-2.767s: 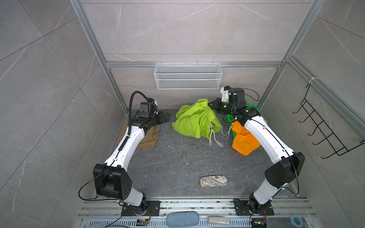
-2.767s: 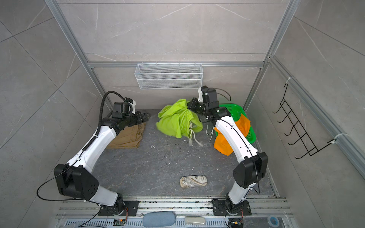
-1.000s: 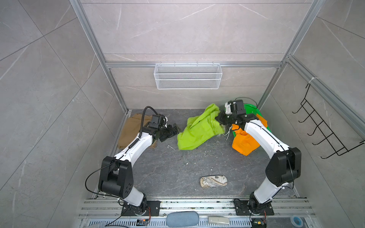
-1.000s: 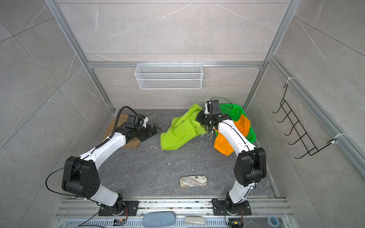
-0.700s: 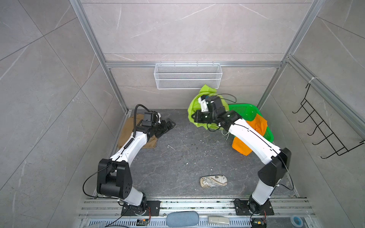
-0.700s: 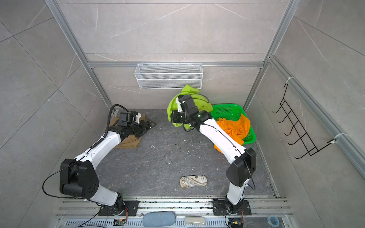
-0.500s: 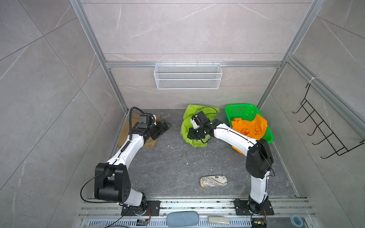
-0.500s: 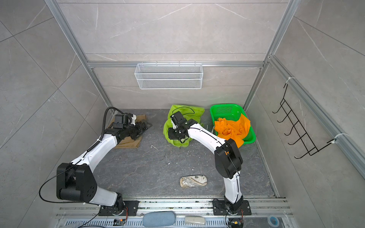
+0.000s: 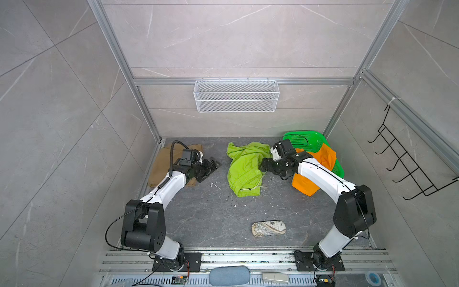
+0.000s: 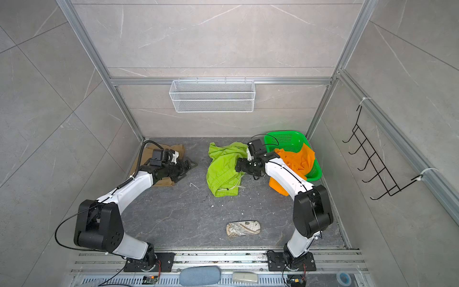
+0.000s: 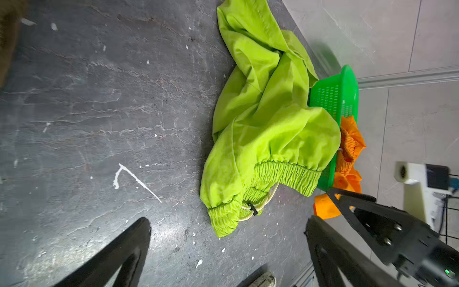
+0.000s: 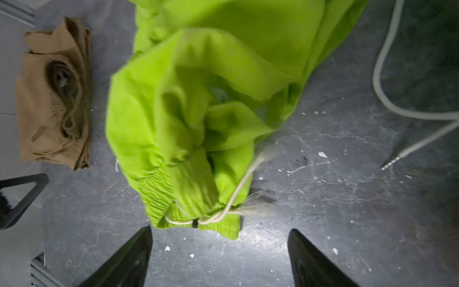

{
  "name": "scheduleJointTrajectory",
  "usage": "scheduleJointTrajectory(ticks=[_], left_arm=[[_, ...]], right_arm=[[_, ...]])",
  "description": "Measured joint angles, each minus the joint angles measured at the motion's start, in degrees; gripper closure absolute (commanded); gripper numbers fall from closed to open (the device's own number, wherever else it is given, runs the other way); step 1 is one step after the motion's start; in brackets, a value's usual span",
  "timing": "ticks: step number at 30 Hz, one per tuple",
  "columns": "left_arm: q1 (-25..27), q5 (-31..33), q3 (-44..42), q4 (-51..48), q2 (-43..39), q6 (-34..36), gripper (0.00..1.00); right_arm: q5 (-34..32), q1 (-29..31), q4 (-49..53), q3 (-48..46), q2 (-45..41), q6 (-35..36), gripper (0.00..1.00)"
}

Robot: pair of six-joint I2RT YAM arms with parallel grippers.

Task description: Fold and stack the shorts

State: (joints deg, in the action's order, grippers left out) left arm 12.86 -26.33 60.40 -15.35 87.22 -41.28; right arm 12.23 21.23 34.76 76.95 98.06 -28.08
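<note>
Only the right wrist view shows the tan shorts point(image 12: 52, 99) nearly whole: a folded bundle with the drawstring on top. In both top views the left arm covers part of them, at the left rear of the counter point(image 9: 203, 213). Both wrist views show clearly the gathered waistband and knotted cord of the lime green shorts point(image 11: 260, 129), which lie crumpled and unfolded at the middle rear. To their right the orange shorts point(image 9: 325, 156) hang over the rim of the green basket point(image 9: 308, 138), partly hidden by the right arm. A patterned pouch point(image 9: 268, 228) lies well apart, near the front. The left gripper point(image 9: 210, 170) hovers between the tan shorts and the lime green shorts, jaws wide apart and empty. The right gripper point(image 9: 263, 168) is at the right edge of the lime green shorts, jaws apart with nothing clamped; I cannot tell whether its tips touch the cloth.
</note>
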Motion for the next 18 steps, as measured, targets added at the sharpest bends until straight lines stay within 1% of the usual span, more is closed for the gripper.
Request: scheduleJointTrajectory(ticks=[2, 5, 11, 14, 15, 18], left_arm=[[0.79, -0.02, -0.04, 0.33, 0.48, -0.33, 0.0], [1.79, -0.24, -0.11, 0.57, 1.18, -0.79, 0.0], [2.91, -0.39, -0.11, 0.85, 1.31, -1.29, 0.0], [2.97, -0.63, -0.11, 0.87, 1.31, -1.53, 0.0], [2.97, -0.72, -0.11, 0.87, 1.31, -1.66, 0.0], [2.97, -0.85, -0.11, 1.11, 1.31, -1.92, 0.0]], right_arm=[[1.4, -0.11, -1.33, -1.86, 0.96, -0.72, 0.16], [4.24, 0.35, -4.81, -3.1, 2.51, -2.69, 0.22], [8.7, 0.72, -13.44, -2.91, 6.21, -7.39, 0.36], [9.75, 1.09, -15.87, -2.38, 7.82, -8.74, 0.41], [9.99, 1.31, -16.52, -2.01, 8.37, -9.01, 0.44], [10.56, 2.01, -17.99, -0.61, 9.77, -9.53, 0.63]])
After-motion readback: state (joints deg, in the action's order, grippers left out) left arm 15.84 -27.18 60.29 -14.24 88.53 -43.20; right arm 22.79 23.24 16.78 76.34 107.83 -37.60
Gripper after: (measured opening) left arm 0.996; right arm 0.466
